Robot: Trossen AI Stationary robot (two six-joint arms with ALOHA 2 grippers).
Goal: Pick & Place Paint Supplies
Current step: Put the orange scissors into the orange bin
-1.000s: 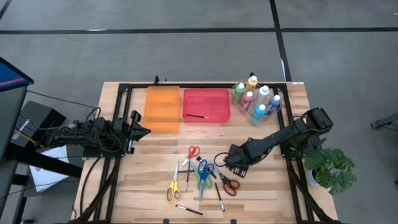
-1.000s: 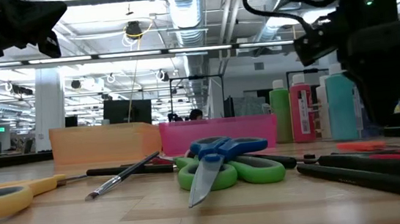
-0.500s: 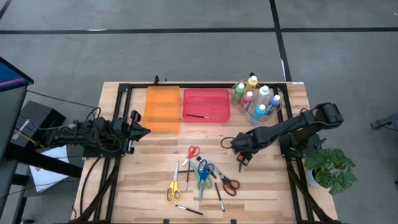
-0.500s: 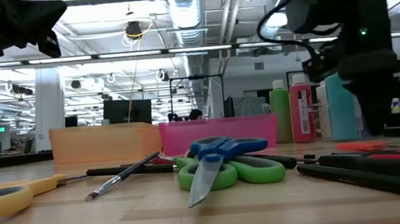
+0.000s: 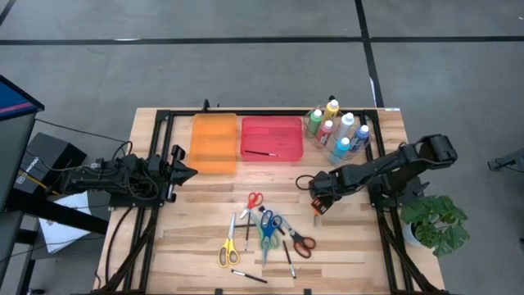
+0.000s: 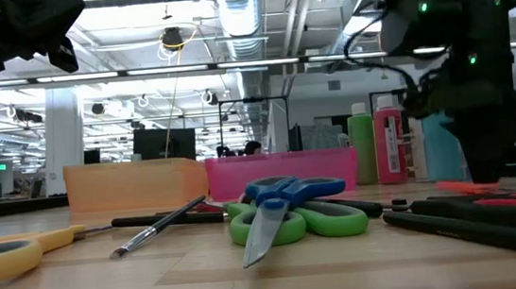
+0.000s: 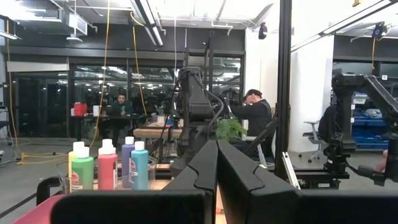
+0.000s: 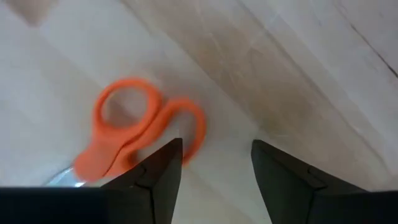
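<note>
**Right gripper hangs open above the orange scissors**

From above, the right gripper (image 5: 318, 202) sits between the bottles (image 5: 337, 131) and the orange scissors (image 5: 301, 242) on the table (image 5: 360, 246). Only its wrist camera shows the fingers parted, empty, with the orange handles (image 8: 143, 134) below. The left gripper (image 5: 190, 173), shut, waits beside the orange tray (image 5: 214, 143).

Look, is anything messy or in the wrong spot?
Yes. Scissors and brushes lie scattered at all angles on the table's front half. Only one brush is in the red tray.
</note>
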